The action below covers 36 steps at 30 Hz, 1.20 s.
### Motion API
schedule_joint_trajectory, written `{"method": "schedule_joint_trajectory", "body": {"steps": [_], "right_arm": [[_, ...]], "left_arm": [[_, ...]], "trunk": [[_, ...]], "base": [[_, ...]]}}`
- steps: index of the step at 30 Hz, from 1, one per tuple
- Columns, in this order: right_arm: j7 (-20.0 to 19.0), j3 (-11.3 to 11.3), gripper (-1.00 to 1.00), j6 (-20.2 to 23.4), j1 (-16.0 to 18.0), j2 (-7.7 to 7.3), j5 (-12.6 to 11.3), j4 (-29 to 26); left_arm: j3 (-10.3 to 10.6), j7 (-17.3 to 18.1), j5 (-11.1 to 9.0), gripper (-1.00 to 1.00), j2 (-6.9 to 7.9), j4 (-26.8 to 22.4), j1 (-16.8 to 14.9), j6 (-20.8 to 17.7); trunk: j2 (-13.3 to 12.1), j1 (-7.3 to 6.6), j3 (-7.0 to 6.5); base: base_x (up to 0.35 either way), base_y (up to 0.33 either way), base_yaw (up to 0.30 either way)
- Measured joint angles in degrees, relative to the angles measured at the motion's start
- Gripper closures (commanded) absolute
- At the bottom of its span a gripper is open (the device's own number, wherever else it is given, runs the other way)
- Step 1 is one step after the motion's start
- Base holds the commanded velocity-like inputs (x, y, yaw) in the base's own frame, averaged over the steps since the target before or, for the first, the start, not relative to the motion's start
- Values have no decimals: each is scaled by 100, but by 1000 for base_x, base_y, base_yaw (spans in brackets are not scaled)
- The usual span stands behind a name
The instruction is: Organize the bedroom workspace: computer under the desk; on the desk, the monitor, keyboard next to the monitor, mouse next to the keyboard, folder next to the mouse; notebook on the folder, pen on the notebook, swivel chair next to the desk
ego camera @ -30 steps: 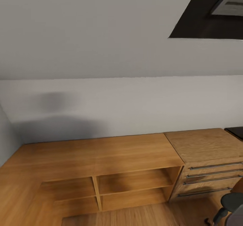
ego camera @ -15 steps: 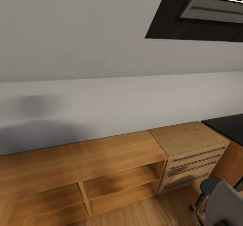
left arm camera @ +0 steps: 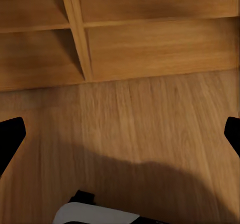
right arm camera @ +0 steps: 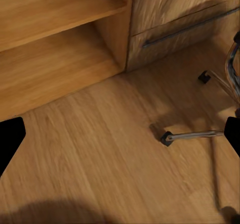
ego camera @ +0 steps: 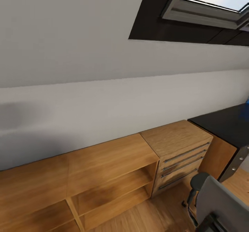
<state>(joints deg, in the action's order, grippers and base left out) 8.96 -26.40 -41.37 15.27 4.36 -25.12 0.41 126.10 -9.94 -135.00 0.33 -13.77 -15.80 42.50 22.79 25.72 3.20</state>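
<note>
Head view, room: sloped white ceiling with a dark-framed skylight [ego camera: 207, 7], a plain white wall below it.
Head view, shelf unit: a low open shelf unit [ego camera: 86, 187] of warm, grained wood runs along the wall, with flat boards and box-shaped bays.
Head view, dresser: a light-wood dresser [ego camera: 176, 149] touches the shelf unit's end; 4 drawers with long metal bar handles.
Head view, desk: the desk [ego camera: 224, 124] stands just beside the dresser at the right edge, with a glossy black top, wood side and round silver knobs.
Head view, chair: the chair [ego camera: 221, 204] sits at the lower right near the desk, showing a grey fabric back and a rounded black armrest.
Head view, blue: a small blue patch at the right edge above the desk; I cannot tell what it is.
Left wrist view, surfaces: plank floor [left arm camera: 140, 129] with a soft shadow, and the shelf unit's upright divider.
Left wrist view, claw: the left gripper [left arm camera: 120, 139] has its 2 black fingertips at opposite edges, spread wide, nothing between them.
Right wrist view, extras: the chair's thin silver legs [right arm camera: 197, 134] and black castors, plus the dresser's lower drawers.
Right wrist view, claw: the right gripper [right arm camera: 120, 139] is likewise spread wide and holds nothing.
</note>
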Motion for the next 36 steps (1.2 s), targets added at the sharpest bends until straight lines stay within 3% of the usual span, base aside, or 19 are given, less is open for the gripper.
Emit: {"method": "schedule_joint_trajectory", "body": {"steps": [8, 36], "right_arm": [[1, 0, -100, -1, 2, 0, 0, 2], [7, -1, -100, 2, 0, 0, -5, 6]], "left_arm": [[-2, 1, 0, -100, -1, 0, 0, 0], [-2, 1, 0, -100, -1, -2, 0, -1]], "trunk": [[0, 1, 0], [-1, 2, 0]], "base": [[141, 101, -300], [6, 4, -300]]}}
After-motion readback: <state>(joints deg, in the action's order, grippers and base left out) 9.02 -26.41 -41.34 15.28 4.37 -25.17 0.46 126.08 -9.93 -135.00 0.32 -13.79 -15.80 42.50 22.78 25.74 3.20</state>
